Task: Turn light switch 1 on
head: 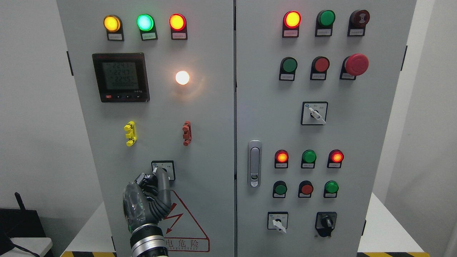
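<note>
The left robot hand [151,185] rises from the bottom edge of the head view, left of the middle, against the lower part of the left cabinet door [150,142]. Its dark fingers [162,178] curl up onto the small rotary switch [163,168] and close around its knob, so the hand grips the switch and partly hides it. The switch sits on a white square plate with a black frame, low on the left door. Just below the switch and touching the hand's outline in the picture is a red-edged warning triangle [185,228] with a lightning bolt. Above the switch, to the left, a yellow clip [130,133] is fixed to the door, and above to the right a red clip [186,133]. Higher above the switch a round white lamp [182,77] glows brightly, casting a warm halo on the panel. Left of that lamp, still above the switch, is a black digital meter [120,77] with a lit display; its figures are too blurred to read. Along the top of the door, far above the switch, stand three lit indicator lamps: amber [112,23], green [145,22] and red [177,22]. To the right of the switch, the right cabinet door [357,142] carries a metal latch handle [254,163].
</note>
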### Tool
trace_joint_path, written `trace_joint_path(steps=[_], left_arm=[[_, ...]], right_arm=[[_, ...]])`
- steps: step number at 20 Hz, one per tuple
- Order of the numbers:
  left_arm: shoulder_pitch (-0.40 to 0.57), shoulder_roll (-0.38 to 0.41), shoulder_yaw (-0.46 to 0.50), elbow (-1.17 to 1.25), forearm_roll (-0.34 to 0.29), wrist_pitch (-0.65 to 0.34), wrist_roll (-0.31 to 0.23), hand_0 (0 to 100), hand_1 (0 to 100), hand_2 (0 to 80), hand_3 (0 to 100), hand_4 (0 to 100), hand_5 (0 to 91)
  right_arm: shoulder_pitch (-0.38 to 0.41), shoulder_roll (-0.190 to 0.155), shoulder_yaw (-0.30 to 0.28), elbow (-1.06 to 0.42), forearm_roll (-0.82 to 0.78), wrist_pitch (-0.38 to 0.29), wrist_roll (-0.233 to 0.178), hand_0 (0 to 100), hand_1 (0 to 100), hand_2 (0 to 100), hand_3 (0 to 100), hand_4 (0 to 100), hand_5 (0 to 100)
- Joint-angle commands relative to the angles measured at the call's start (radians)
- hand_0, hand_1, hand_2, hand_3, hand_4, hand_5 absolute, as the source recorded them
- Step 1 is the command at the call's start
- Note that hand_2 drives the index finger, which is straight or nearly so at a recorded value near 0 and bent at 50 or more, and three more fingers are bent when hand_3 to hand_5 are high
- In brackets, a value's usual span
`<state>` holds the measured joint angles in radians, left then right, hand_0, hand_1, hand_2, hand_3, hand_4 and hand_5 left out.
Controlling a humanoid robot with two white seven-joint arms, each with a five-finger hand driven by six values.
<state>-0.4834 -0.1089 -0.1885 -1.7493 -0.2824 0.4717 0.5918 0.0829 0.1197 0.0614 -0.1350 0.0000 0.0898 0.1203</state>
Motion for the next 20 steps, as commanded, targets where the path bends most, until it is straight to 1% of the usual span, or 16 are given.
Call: trace_joint_path(steps=[1, 2, 3, 4, 6, 9, 10, 14, 17, 20], left_arm=[[0.0, 0.0, 0.0, 0.001, 0.0, 0.002, -0.001, 66, 33, 66.7, 76, 83, 80.1], [0.0, 0.0, 0.0, 0.001, 0.0, 0.002, -0.001, 66, 31, 66.8, 76, 83, 80.1], [0.0, 0.0, 0.0, 0.001, 0.0, 0.002, -0.001, 68, 27, 67.0, 76, 83, 80.1], [0.0, 0.0, 0.0, 0.001, 0.0, 0.002, -0.001, 65, 23, 67.1, 77, 84, 80.1], [0.002, 0.0, 0.0, -0.001, 0.0, 0.002, -0.001, 57, 21, 67.1, 77, 84, 80.0], [0.002, 0.0, 0.0, -0.003, -0.001, 0.002, -0.001, 47, 21, 67.0, 77, 83, 80.0], [0.003, 0.0, 0.0, -0.004, -0.001, 0.002, -0.001, 40, 22, 66.9, 77, 83, 80.0], [0.003, 0.0, 0.0, -0.004, 0.0, 0.002, -0.001, 23, 24, 66.6, 77, 83, 79.9], [0.006, 0.0, 0.0, -0.006, 0.0, 0.002, -0.001, 17, 25, 66.6, 77, 83, 79.9], [0.012, 0.0, 0.001, -0.007, -0.001, -0.004, -0.001, 15, 26, 66.6, 77, 83, 79.8]], right_arm=[[0.0, 0.0, 0.0, 0.0, -0.017, 0.001, -0.001, 12, 39, 0, 0, 0, 0], [0.001, 0.0, 0.0, 0.0, -0.018, 0.001, -0.001, 12, 39, 0, 0, 0, 0], [0.0, 0.0, 0.0, 0.0, -0.017, 0.001, -0.001, 12, 39, 0, 0, 0, 0], [0.0, 0.0, 0.0, 0.0, -0.018, 0.001, -0.001, 12, 39, 0, 0, 0, 0], [0.0, 0.0, 0.0, 0.0, -0.017, 0.001, -0.001, 12, 39, 0, 0, 0, 0], [0.0, 0.0, 0.0, 0.0, -0.017, 0.001, -0.001, 12, 39, 0, 0, 0, 0], [0.0, 0.0, 0.0, 0.0, -0.017, 0.001, -0.001, 12, 39, 0, 0, 0, 0], [0.0, 0.0, 0.0, 0.0, -0.017, 0.001, -0.001, 12, 39, 0, 0, 0, 0], [0.0, 0.0, 0.0, 0.0, -0.017, 0.001, -0.001, 12, 39, 0, 0, 0, 0], [0.0, 0.0, 0.0, 0.0, -0.017, 0.001, -0.001, 12, 39, 0, 0, 0, 0]])
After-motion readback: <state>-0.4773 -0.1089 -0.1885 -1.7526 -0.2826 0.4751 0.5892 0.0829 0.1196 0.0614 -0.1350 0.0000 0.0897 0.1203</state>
